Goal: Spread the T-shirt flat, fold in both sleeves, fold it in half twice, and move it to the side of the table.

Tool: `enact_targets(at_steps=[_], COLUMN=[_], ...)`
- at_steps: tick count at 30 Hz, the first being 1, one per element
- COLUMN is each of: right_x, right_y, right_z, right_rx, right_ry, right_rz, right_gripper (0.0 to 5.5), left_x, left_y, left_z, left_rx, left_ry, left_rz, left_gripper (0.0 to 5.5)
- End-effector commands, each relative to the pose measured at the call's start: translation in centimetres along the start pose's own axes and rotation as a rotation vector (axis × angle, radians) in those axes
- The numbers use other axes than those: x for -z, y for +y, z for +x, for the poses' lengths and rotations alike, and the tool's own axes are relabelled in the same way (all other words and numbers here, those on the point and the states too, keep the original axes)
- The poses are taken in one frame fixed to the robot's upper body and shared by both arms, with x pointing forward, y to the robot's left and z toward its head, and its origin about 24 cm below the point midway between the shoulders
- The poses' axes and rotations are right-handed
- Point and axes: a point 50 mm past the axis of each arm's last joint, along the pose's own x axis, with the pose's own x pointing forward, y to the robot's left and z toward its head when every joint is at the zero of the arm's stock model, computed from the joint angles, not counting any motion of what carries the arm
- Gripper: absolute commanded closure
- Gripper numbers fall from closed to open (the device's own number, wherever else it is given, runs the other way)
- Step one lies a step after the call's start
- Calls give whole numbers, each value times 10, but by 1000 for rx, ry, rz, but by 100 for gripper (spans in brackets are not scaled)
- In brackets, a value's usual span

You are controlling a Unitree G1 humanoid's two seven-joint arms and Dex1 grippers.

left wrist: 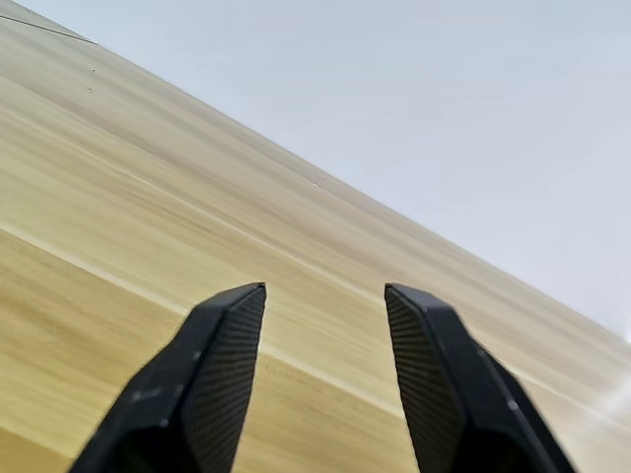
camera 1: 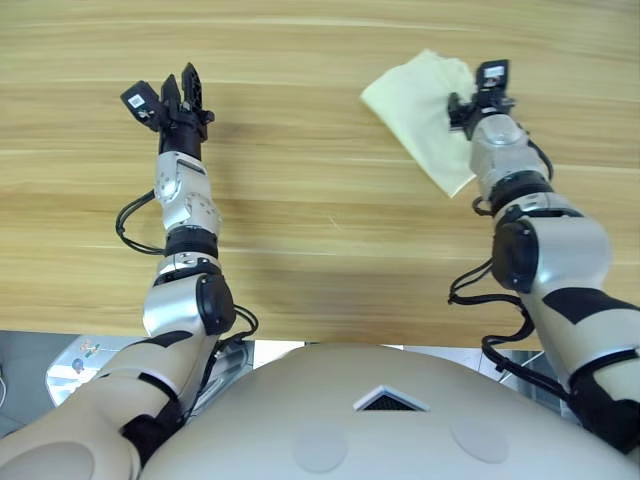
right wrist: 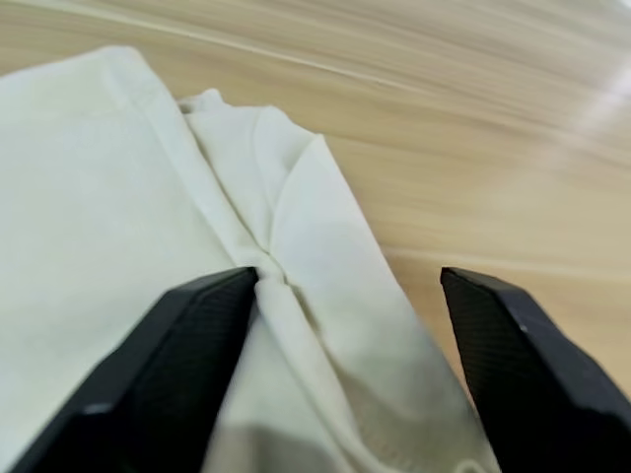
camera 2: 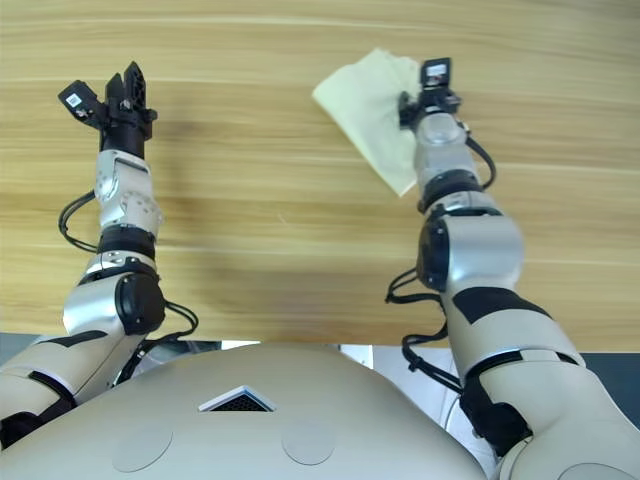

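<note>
T-shirt (camera 1: pixel 415 105): pale yellow, folded into a compact packet with several layers. It lies flat on the wooden table (camera 1: pixel 320 220), on the robot's right and toward the far side. It sits askew to the wood grain, one corner pointing back toward the robot

Right wrist view: stacked folded edges and a stitched hem, with a crease running between the layers

Right gripper (camera 1: pixel 465 105): arm stretched forward, gripper at the right-hand edge of the T-shirt. Jaws partly open, nothing gripped between them. One finger (right wrist: pixel 187 355) is over the cloth near the crease, the other over the shirt's edge, with bare wood just beyond it. Cannot tell whether the fingertips touch the fabric or sit just above it

Left gripper (camera 1: pixel 180 80): arm stretched forward on the robot's left, well apart from the T-shirt, over bare wood. Jaws parted, with a clear gap between the two black fingers and only table grain in that gap. Holding nothing

The tabletop between the two arms is plain wood
</note>
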Motion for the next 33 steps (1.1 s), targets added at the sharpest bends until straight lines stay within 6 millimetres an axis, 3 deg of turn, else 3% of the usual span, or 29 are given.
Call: enact_targets(at_steps=[1,3,5,9,13,16,19,21,22,23,25,26,27,29,31,33], right_x=[30,39,48,61,60,39,-9,-55,-72,-79,-72,-64,-51,-18,15,29], right_y=[-81,-117,-140,-166,-167,-165,-161,-125,-88,-55,26,49,64,74,73,71], right_z=[-8,-16,-25,-38,-38,-32,-27,-21,-18,-17,-18,-20,-22,-24,-26,-31], right_rx=[319,456,556,710,706,653,601,459,338,234,17,-36,-67,-90,-115,-123], right_ry=[132,152,174,212,199,90,-170,-424,-525,-580,-582,-561,-521,-439,-361,-374], right_rz=[165,238,283,395,407,382,320,242,181,135,41,13,16,-38,-97,-139], right_gripper=[203,203,203,203,203,203,203,203,203,203,203,203,203,203,203,203], left_x=[-4,-5,-6,-10,-15,-17,-18,-17,-13,-8,12,20,26,27,41,50], left_y=[12,16,20,31,40,43,38,27,15,3,-33,-49,-64,-79,-74,-74], left_z=[-8,-12,-17,-28,-37,-41,-35,-22,-13,-3,17,23,27,26,14,4], left_rx=[-48,-63,-77,-118,-147,-153,-140,-123,-103,-78,-18,11,29,55,70,97], left_ry=[-28,-37,-44,-66,-81,-89,-95,-90,-77,-51,78,131,153,71,79,65], left_rz=[4,5,9,16,23,40,104,158,203,223,276,296,357,556,709,746], left_gripper=[327,327,327,327,327,327,327,327,327,327,327,327,327,327,327,327])
